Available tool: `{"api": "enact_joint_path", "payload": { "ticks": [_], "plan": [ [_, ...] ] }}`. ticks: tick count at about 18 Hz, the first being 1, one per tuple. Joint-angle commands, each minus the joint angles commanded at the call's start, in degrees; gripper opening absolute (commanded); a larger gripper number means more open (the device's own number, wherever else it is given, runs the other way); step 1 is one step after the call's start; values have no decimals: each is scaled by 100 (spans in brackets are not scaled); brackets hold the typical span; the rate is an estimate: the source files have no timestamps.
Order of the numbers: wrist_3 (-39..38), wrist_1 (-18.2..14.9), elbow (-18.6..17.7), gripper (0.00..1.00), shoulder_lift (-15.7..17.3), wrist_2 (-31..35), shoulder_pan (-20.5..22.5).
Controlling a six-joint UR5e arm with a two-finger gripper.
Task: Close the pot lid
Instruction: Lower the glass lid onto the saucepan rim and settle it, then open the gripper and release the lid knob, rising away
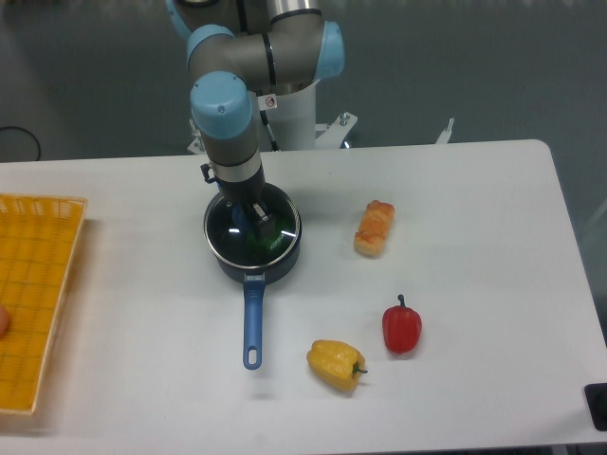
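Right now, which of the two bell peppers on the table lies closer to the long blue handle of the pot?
The yellow bell pepper; the red bell pepper sits farther right of the handle.

Arm [248, 71]: grey metal tube segments, light-blue caps at the joints. White base column behind, with metal feet. Small red-and-white round sticker near the upper joint. Dark ribbed collar below the wrist cap. Hand [248, 216]: dark, small, details blurred.
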Motion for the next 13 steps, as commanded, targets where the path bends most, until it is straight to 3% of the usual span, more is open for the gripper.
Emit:
{"api": "enact_joint_path", "payload": {
  "ticks": [2,4,13],
  "plan": [
    [0,-9,17,91,9,9,0],
    [0,-9,35,94,26,9,0],
    [9,-61,237,100,210,26,0]
  ]
}}
